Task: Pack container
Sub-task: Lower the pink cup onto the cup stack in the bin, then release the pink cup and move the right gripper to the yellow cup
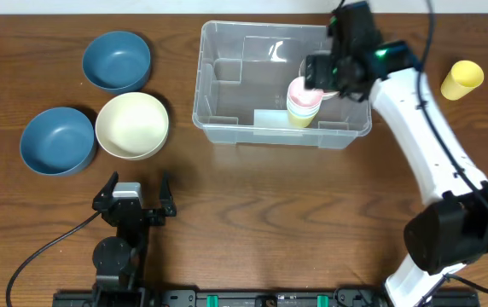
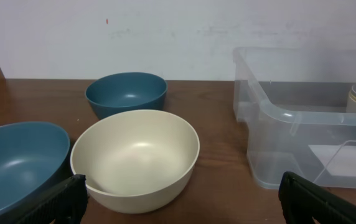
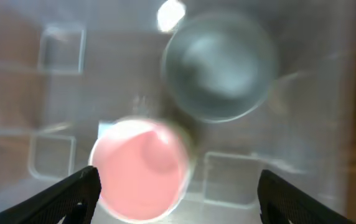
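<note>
Over on the left, a blue bowl (image 1: 118, 60), a second blue bowl (image 1: 56, 141) and a cream bowl (image 1: 132, 125) sit on the desk (image 1: 252, 213). The left fingers (image 2: 56, 204) rest spread and empty near them. In the middle stands the container (image 1: 227, 94), with a pink-topped cup stack (image 1: 304, 101) at its right end next to a greyish cup (image 3: 218, 65) (too blurred to say more). The right fingers (image 3: 63, 196) hang wide apart above that stack, gripping nothing. I'd say the thing to do is rise straight up, clear of the rim, without nudging the stack. Then fetch the yellow cup (image 1: 463, 79) out on the right and nest it squarely.
</note>
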Controlling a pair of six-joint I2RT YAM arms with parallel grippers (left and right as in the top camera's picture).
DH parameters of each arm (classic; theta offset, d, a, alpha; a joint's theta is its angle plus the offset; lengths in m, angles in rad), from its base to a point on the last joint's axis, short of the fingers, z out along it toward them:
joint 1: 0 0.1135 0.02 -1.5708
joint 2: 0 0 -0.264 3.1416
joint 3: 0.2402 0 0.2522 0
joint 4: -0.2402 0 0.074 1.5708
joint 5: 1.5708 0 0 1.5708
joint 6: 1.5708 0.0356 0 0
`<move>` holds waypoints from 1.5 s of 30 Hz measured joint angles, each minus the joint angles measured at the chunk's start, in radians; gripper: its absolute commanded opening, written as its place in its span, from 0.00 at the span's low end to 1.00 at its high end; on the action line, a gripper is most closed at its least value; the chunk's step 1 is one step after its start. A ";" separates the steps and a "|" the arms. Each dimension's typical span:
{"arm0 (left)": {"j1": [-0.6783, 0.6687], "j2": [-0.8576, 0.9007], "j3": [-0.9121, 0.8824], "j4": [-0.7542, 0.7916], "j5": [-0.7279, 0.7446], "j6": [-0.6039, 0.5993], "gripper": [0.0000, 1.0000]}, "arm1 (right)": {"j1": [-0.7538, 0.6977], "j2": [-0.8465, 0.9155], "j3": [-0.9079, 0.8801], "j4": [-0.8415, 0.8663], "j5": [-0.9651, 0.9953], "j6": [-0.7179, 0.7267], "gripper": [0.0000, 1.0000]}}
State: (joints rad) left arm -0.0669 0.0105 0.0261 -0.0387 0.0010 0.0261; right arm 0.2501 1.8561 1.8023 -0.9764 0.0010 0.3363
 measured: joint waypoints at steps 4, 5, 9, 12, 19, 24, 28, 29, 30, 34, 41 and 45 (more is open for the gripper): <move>0.000 0.000 0.000 0.000 0.000 0.000 0.98 | -0.135 -0.010 0.049 -0.034 0.010 0.018 0.82; 0.000 0.000 0.000 0.000 0.000 0.000 0.98 | -0.179 -0.011 0.050 -0.038 0.015 0.022 0.82; 0.000 0.000 0.000 0.000 0.000 0.000 0.98 | -0.366 -0.011 0.050 -0.032 0.026 0.032 0.78; 0.000 0.000 0.000 0.000 0.000 0.000 0.98 | -0.488 -0.010 0.050 -0.008 0.034 0.038 0.77; 0.000 0.000 0.000 0.000 0.000 0.000 0.98 | -0.678 0.048 0.050 0.024 0.041 0.038 0.76; 0.000 0.000 0.000 0.000 0.000 0.000 0.98 | -0.727 0.155 0.050 0.040 0.040 0.029 0.76; 0.000 0.000 0.000 0.000 0.000 0.000 0.98 | -0.737 0.225 0.050 0.104 0.032 0.004 0.75; 0.000 0.000 0.000 0.000 0.000 0.000 0.98 | -0.737 0.238 0.050 0.126 0.029 -0.006 0.75; 0.000 0.000 0.000 0.000 0.000 0.000 0.98 | -0.737 0.247 0.050 0.142 0.024 -0.010 0.74; 0.000 0.000 0.000 0.000 0.000 0.000 0.98 | -0.737 0.276 0.050 0.202 0.014 -0.023 0.72; 0.000 0.000 0.000 0.000 0.000 0.000 0.98 | -0.737 0.348 0.050 0.240 0.005 -0.034 0.64; 0.000 0.000 0.000 0.000 0.000 0.000 0.98 | -0.737 0.393 0.050 0.241 -0.003 -0.036 0.54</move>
State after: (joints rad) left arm -0.0669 0.0105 0.0261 -0.0387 0.0010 0.0261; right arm -0.4870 2.2494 1.8523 -0.7349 -0.0021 0.3004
